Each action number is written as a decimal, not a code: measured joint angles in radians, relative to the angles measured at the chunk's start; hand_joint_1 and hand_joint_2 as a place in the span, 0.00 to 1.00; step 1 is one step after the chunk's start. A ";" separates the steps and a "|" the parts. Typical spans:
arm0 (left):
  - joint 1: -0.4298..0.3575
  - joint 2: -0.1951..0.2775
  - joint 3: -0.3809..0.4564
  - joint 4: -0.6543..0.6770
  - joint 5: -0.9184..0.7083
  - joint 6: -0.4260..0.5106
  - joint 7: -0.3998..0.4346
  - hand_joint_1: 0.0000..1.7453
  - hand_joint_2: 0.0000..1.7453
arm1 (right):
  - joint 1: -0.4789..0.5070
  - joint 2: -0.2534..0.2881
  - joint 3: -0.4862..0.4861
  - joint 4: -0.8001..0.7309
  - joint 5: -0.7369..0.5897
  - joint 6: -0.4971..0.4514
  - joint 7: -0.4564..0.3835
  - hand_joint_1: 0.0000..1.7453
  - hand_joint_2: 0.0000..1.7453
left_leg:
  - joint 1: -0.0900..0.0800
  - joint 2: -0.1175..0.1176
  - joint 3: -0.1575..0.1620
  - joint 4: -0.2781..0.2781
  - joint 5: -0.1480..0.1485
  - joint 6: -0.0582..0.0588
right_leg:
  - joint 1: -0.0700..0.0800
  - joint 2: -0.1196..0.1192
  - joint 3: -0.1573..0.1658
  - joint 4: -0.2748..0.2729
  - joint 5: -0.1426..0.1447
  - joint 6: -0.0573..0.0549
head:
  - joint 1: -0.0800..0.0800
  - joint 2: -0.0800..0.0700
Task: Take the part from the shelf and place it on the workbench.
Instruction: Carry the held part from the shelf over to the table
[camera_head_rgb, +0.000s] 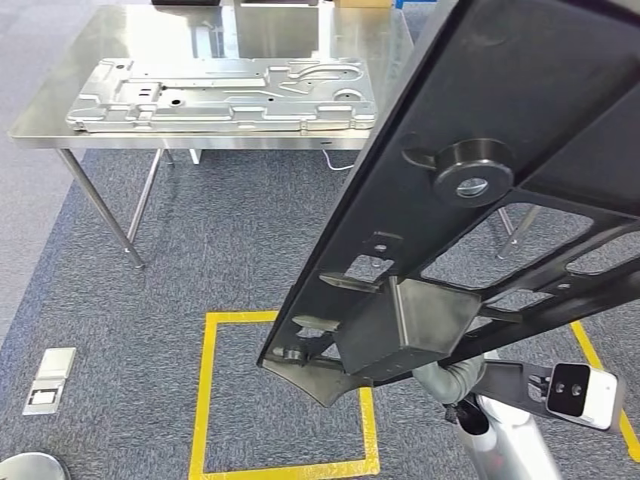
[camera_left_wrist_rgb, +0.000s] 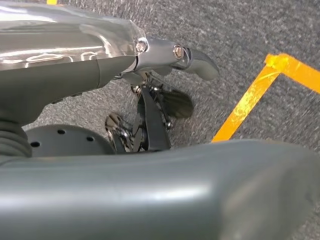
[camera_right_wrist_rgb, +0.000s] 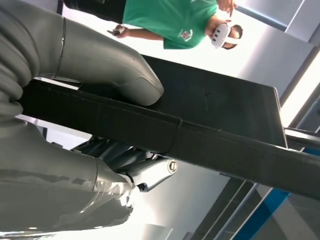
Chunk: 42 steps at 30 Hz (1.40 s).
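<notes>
While the robot faces it across the carpet, the counter (camera_head_rgb: 45, 125) stands at the far left of the head view, a steel top on slanted legs. On it lies a silver stamped panel (camera_head_rgb: 223, 95), flat and reaching almost to its front edge. Lower left on the grey carpet sits a floor socket plate (camera_head_rgb: 49, 378), and a rounded metal piece shows at the bottom corner. Toward the middle, a square of yellow tape (camera_head_rgb: 200, 400) marks the carpet in front of the counter.

Right of that, the part (camera_head_rgb: 483, 150), a long dark metal panel with cut-outs, a round boss and a folded bracket, fills the right half of the head view. It is carried in the air, tilted, its lower end over the yellow square and its upper end rising to the top right. It is well apart from the counter and not yet on it.

The right hand (camera_head_rgb: 445, 380) reaches under the part's lower end beside the bracket. In the right wrist view the right hand (camera_right_wrist_rgb: 109, 95) grips the edge of the part (camera_right_wrist_rgb: 226, 145): the thick thumb lies on 1 face and the dark fingers (camera_right_wrist_rgb: 113, 152) press the other, clamped on it. Behind stands a person in a green shirt (camera_right_wrist_rgb: 170, 20) wearing a headset.

The left hand (camera_left_wrist_rgb: 151, 115) hangs over carpet near a yellow tape corner (camera_left_wrist_rgb: 264, 80); its grey fingers are held out and hold nothing.
</notes>
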 joint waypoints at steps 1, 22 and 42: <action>0.000 0.000 0.000 0.000 -0.001 0.000 0.001 0.00 1.00 | 0.002 0.000 -0.003 0.000 0.000 0.002 0.000 1.00 1.00 | -0.001 0.000 0.010 0.000 -0.007 -0.002 | 0.000 0.000 -0.002 -0.024 0.032 -0.002 | 0.000 0.000; 0.002 -0.004 -0.001 0.000 -0.012 0.013 0.043 0.00 1.00 | 0.043 -0.002 -0.043 -0.049 0.004 0.011 0.000 1.00 1.00 | 0.002 0.000 -0.083 0.043 0.028 -0.045 | -0.004 0.001 0.168 -0.257 0.065 -0.020 | -0.006 0.000; -0.006 -0.023 0.000 0.000 0.006 0.035 0.058 0.00 1.00 | 0.014 -0.012 -0.058 -0.040 0.004 0.029 0.004 1.00 1.00 | -0.004 -0.002 0.018 0.085 -0.077 -0.045 | 0.005 -0.005 0.101 -0.249 0.125 -0.054 | -0.007 0.000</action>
